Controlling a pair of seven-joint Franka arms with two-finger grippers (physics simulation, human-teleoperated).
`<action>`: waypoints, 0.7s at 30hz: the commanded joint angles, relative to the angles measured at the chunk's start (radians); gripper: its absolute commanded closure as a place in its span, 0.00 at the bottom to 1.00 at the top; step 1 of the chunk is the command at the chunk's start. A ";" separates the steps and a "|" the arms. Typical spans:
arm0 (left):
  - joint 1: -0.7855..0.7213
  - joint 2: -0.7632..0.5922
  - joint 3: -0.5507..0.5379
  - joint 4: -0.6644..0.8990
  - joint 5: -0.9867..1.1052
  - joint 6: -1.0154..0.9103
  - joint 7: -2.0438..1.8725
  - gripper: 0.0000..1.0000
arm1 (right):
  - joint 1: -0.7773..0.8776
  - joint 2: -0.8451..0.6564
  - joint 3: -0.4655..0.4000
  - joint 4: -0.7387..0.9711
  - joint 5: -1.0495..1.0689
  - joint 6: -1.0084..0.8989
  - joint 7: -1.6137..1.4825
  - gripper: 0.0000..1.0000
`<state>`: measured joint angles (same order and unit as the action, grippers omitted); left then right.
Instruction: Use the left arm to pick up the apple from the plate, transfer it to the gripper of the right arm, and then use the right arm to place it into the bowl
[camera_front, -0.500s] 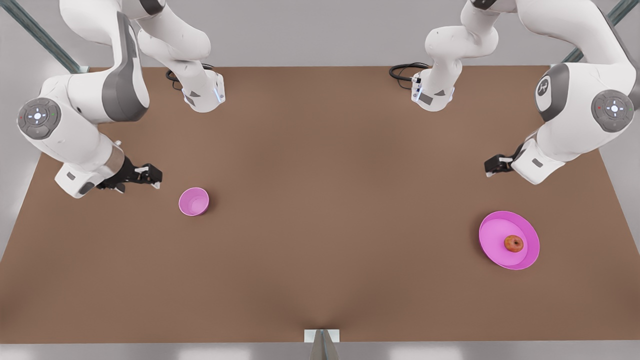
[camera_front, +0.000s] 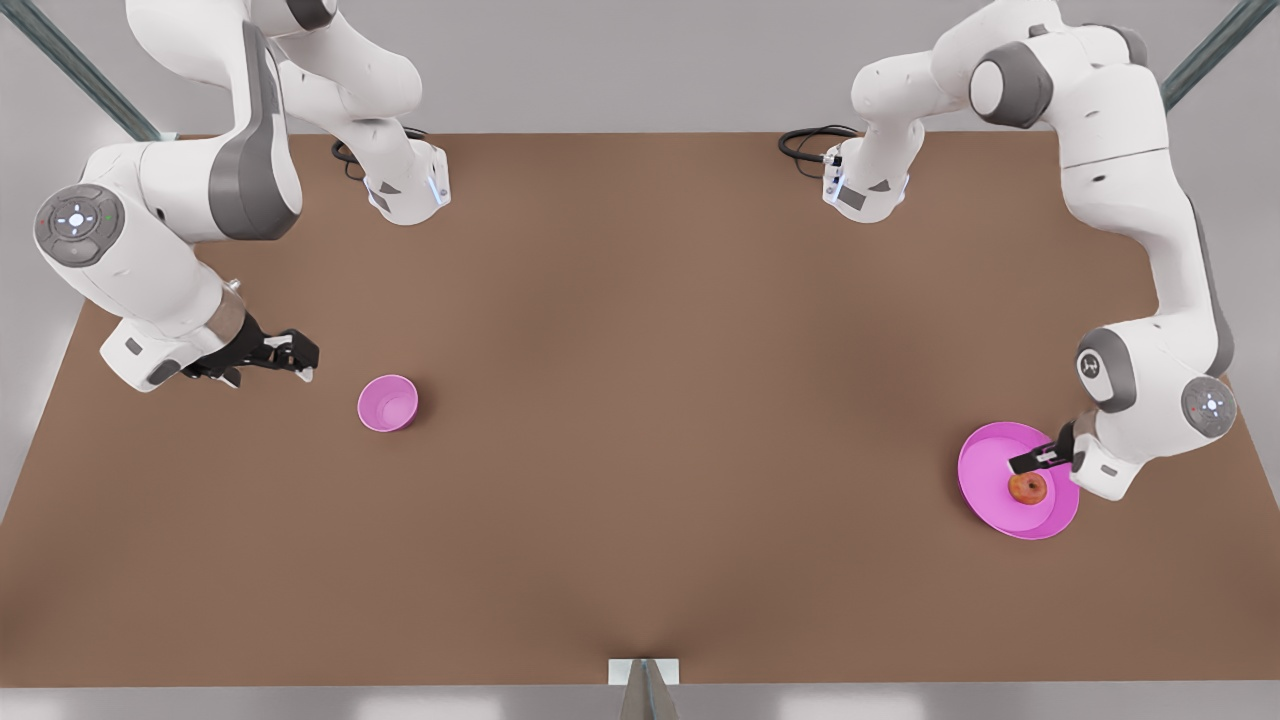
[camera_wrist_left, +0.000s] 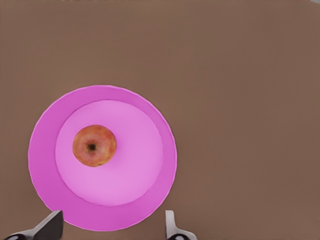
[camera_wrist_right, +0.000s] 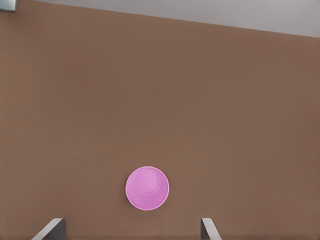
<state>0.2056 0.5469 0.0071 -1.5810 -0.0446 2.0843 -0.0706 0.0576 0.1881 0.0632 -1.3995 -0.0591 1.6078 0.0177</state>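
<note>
Over the plate (camera_front: 985, 460), the left end effector (camera_front: 1030, 462) hangs just above the apple (camera_front: 1027, 488), fingers (camera_wrist_left: 50, 226) spread wide, gripping nothing, its arm folded down steeply. Right end effector (camera_front: 290, 352) waits beside the bowl (camera_front: 388, 403), spread too, above the bench (camera_front: 640, 400).

Two white arms, grey joint bands, black hands, black base cables

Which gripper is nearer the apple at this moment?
The left gripper: it hangs open over the plate, just beside the apple. The right gripper waits open across the table, near the bowl.
</note>
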 joint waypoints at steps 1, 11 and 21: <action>0.014 0.028 0.001 0.001 -0.040 0.180 0.002 0.00 | 0.001 -0.001 0.001 0.001 0.002 0.001 0.019 0.00; 0.037 0.159 0.025 0.001 -0.040 0.243 0.028 0.00 | -0.007 -0.001 0.000 -0.004 0.005 -0.006 0.002 0.00; 0.061 0.225 0.037 0.003 -0.040 0.304 0.046 0.00 | -0.016 -0.001 0.000 -0.004 0.005 -0.006 -0.001 0.00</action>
<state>0.2668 0.7669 0.0445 -1.5788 -0.0851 2.3424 -0.0423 0.0420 0.1882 0.0628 -1.4041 -0.0544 1.6024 0.0206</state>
